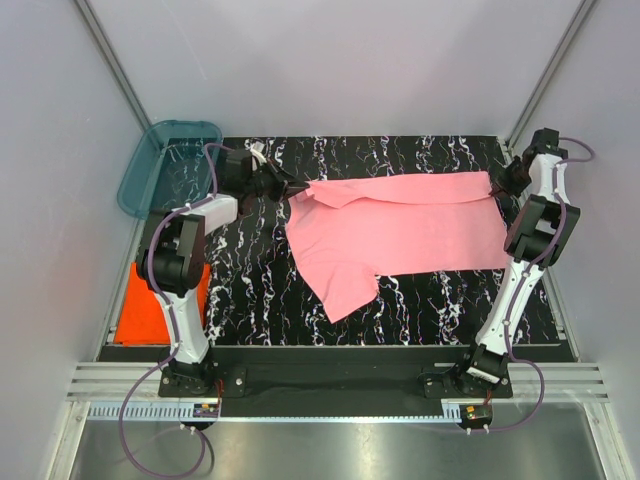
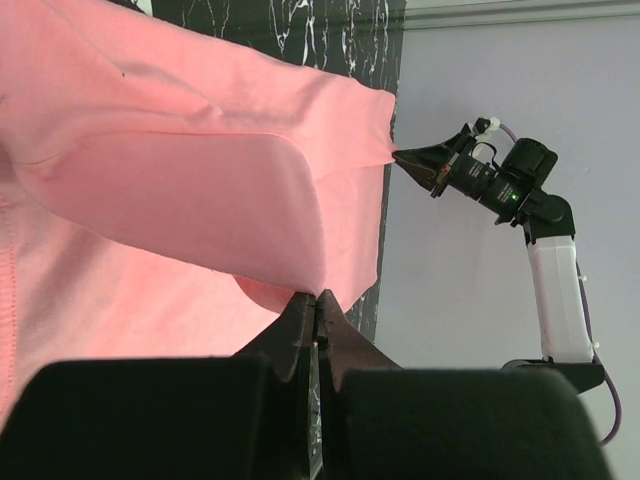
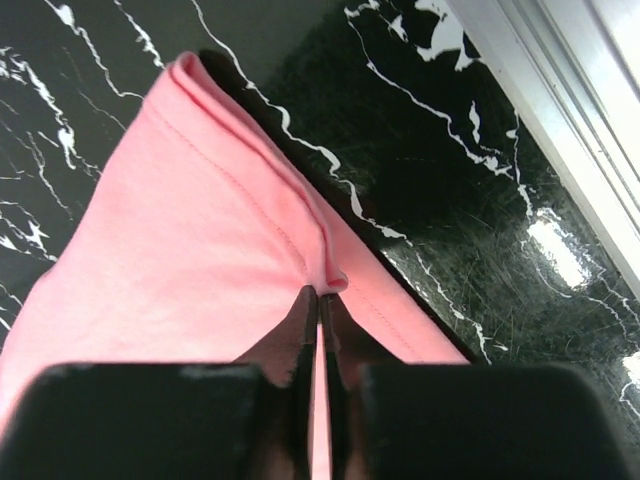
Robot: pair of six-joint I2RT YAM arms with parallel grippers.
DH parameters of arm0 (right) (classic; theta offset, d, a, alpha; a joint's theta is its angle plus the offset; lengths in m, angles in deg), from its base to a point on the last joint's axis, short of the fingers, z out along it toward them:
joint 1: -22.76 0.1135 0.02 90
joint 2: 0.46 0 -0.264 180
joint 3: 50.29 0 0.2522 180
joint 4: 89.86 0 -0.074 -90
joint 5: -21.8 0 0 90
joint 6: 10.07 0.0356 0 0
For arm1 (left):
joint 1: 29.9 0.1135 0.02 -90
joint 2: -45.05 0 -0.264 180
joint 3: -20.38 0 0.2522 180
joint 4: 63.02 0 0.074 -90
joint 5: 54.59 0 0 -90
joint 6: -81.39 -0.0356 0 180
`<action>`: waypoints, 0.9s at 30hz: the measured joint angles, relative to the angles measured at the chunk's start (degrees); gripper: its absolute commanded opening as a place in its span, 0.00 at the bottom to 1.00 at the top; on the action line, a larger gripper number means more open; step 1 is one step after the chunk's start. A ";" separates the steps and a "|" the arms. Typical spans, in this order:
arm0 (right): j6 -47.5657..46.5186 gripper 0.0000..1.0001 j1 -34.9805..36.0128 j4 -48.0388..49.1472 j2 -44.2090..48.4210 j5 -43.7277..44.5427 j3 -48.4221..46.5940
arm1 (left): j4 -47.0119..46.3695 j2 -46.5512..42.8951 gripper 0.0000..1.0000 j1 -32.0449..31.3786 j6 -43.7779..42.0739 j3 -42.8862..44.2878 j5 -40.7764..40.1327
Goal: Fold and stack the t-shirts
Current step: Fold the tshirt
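Observation:
A light pink t-shirt (image 1: 400,225) is stretched across the black marbled table (image 1: 440,305), its upper edge pulled taut between both arms and a sleeve drooping toward the front. My left gripper (image 1: 295,190) is shut on the shirt's left end; in the left wrist view its tips (image 2: 318,297) pinch a fold of pink cloth (image 2: 150,200). My right gripper (image 1: 497,183) is shut on the right end, where the right wrist view shows its tips (image 3: 322,292) clamping the stitched hem (image 3: 200,250). An orange-red cloth (image 1: 160,305) lies flat at the table's left edge, beside the left arm.
A teal see-through tub (image 1: 165,165) stands at the back left corner. White enclosure walls (image 1: 330,70) close in the back and sides. An aluminium rail (image 1: 330,385) runs along the near edge by the arm bases.

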 measured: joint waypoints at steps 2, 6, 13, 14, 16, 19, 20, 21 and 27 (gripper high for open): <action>0.09 0.28 0.00 -0.22 0.00 0.04 0.37 | 0.46 0.00 0.00 0.20 -0.17 0.00 0.17; 0.24 0.64 0.07 -1.18 0.07 2.12 0.44 | 1.86 0.00 0.00 0.37 -0.52 0.02 0.50; 2.95 0.70 4.55 4.24 12.04 2.71 17.81 | 3.21 1.09 0.00 0.44 -1.20 1.64 1.79; 3.76 0.68 6.23 6.91 15.21 1.57 22.21 | 3.28 2.03 0.00 0.44 -1.22 2.82 2.01; 5.77 0.61 10.43 12.22 21.11 -2.19 29.68 | 3.39 3.78 0.00 0.46 -1.31 5.03 2.29; 10.40 0.47 19.82 23.30 25.22 -11.32 36.81 | 3.82 7.48 0.00 0.55 -1.64 9.33 2.60; 11.91 0.44 21.64 26.77 25.14 -13.00 38.42 | 4.11 8.13 0.00 0.59 -1.66 10.16 2.67; 13.60 0.39 23.28 29.73 24.96 -14.53 39.98 | 4.09 8.85 0.00 0.61 -1.68 11.06 2.69; 21.44 0.22 30.80 41.24 18.32 -20.24 41.35 | 4.11 12.00 0.00 1.07 -2.10 13.66 2.73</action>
